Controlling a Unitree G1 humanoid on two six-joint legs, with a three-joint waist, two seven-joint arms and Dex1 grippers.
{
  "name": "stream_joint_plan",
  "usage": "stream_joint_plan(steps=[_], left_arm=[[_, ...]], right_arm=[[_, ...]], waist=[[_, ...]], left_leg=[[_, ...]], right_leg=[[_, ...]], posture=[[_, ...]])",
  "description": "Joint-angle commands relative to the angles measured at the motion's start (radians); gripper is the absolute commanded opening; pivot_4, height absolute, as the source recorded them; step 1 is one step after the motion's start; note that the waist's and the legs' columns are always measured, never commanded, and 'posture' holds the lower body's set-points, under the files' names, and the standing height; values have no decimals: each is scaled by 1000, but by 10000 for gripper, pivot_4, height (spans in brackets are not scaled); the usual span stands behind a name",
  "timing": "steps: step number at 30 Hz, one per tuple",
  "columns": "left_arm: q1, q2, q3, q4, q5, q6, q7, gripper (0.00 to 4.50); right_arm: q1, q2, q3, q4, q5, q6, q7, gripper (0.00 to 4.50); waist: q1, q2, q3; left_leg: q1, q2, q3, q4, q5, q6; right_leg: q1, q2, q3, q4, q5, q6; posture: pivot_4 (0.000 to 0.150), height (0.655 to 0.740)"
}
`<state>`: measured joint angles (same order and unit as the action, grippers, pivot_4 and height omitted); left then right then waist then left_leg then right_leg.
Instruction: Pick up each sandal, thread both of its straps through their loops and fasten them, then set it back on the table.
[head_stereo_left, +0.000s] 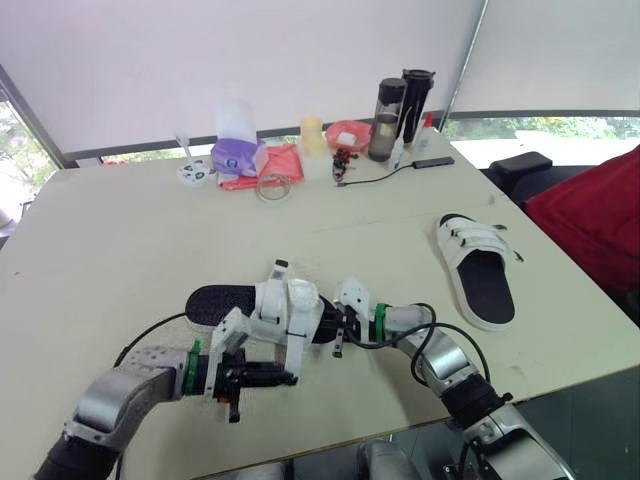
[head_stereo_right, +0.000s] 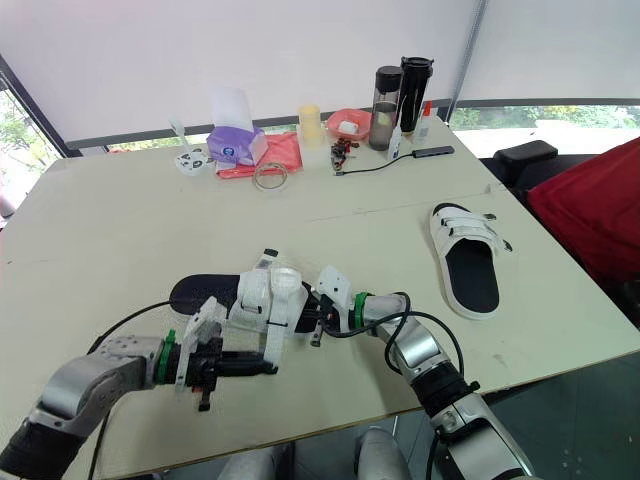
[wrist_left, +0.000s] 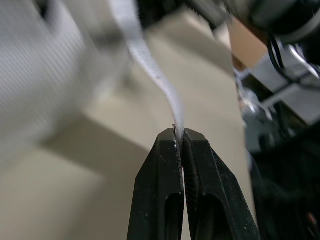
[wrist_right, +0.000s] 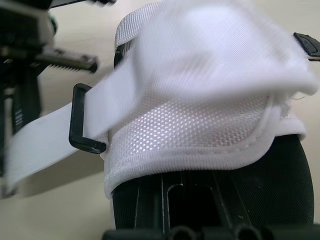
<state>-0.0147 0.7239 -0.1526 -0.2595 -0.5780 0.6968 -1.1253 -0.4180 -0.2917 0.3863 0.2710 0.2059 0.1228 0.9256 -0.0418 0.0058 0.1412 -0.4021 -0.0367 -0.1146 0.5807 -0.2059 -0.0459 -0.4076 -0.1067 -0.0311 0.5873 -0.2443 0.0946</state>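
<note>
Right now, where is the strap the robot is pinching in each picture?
Left eye: the strap is low centre, hanging from the near sandal.
Right eye: low, left of centre.
Left wrist: pinched in the left claw, running up from it.
Right wrist: passing through the black loop.
Shared landmark: the left claw shut on its end.

The 2 arms are bending inward; the left gripper (wrist_left: 179, 134) is pinching a strap (wrist_left: 167, 97), the right gripper (head_stereo_left: 338, 338) facing it closely.

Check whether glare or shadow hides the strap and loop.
Left eye view: even daylight on the table, no glare near the sandal. Left wrist view: strap bright in the left gripper. Right wrist view: loop well lit, unshadowed.
</note>
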Motion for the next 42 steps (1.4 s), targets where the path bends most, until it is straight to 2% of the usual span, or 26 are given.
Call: stream_joint_plan(steps=[1, 11, 13, 15, 19, 23, 28, 31, 34, 39, 40, 42], left_arm=[[43, 73, -55, -14, 86, -101, -70, 183], [54, 90, -26, -37, 22, -90, -97, 183], [25, 73, 10, -59, -46, -46, -88, 183], [-18, 67, 83, -87, -184, 34, -100, 183], [-113, 43, 164, -71, -298, 100, -74, 183], [-247, -24, 209, -20, -367, 154, -8, 183], [-390, -144, 222, 132, -328, 162, 117, 183], [-447, -197, 162, 280, -186, 88, 178, 183], [-454, -208, 130, 350, -106, 41, 169, 183], [-450, -208, 134, 379, -78, 26, 146, 183], [-452, -210, 136, 382, -74, 26, 149, 6386], [-455, -210, 144, 366, -101, 51, 126, 12998]], right_arm=[[50, -28, 24, 161, -101, 76, -54, 0], [29, -22, 29, 190, -102, 68, -50, 0], [27, -22, 30, 193, -102, 66, -50, 0], [26, -22, 31, 196, -104, 64, -50, 0], [26, -26, 31, 199, -104, 63, -47, 0], [26, -28, 30, 201, -104, 62, -48, 0], [29, -27, 32, 197, -106, 62, -50, 0], [32, -25, 31, 195, -106, 63, -56, 0], [37, -26, 29, 189, -106, 65, -61, 0], [45, -30, 26, 183, -105, 66, -64, 0], [45, -29, 26, 182, -105, 67, -65, 0], [47, -29, 26, 181, -105, 68, -66, 0]], waist=[[0, 1, 0], [-4, 2, -1], [-3, 2, -1], [-2, 1, 0], [-1, 0, 0], [0, -2, 0], [3, -6, 1], [9, -11, 4], [9, -11, 4], [11, -11, 4], [11, -11, 4], [11, -11, 3]], left_leg=[[-1, 0, 0, 0, 0, 0], [-1, 1, 0, -2, 0, 0], [0, 1, 0, -2, 0, 0], [-1, 1, 0, -2, 0, 0], [-2, 0, 0, -2, 0, 0], [-1, 0, 0, -2, 0, 0], [3, -1, 1, -1, 0, 0], [10, -1, 2, 0, 0, 0], [10, -1, 2, 0, 0, 0], [11, 0, 1, 0, 0, 0], [10, 0, 1, 0, 0, 0], [10, 0, 1, 0, 0, 0]], right_leg=[[-1, 0, 0, -1, 0, 0], [-2, -2, -1, -3, 0, 0], [-2, -2, -1, -3, 0, 0], [-2, -2, -1, -3, 0, 0], [-3, -1, -2, -4, 0, 0], [-2, -1, -3, -4, 0, 0], [2, 3, -2, 2, 0, 0], [4, 3, -2, 8, 0, 0], [4, 4, -2, 8, 0, 0], [5, 3, -2, 8, 0, 0], [5, 3, -2, 8, 0, 0], [5, 1, -2, 7, 0, 0]], posture=[[1500, 7400], [1500, 7400], [1500, 7400], [1500, 7400], [1500, 7400], [1500, 7400], [1500, 7400], [1500, 7400], [1500, 7400], [1500, 7400], [1500, 7400], [1500, 7400]])
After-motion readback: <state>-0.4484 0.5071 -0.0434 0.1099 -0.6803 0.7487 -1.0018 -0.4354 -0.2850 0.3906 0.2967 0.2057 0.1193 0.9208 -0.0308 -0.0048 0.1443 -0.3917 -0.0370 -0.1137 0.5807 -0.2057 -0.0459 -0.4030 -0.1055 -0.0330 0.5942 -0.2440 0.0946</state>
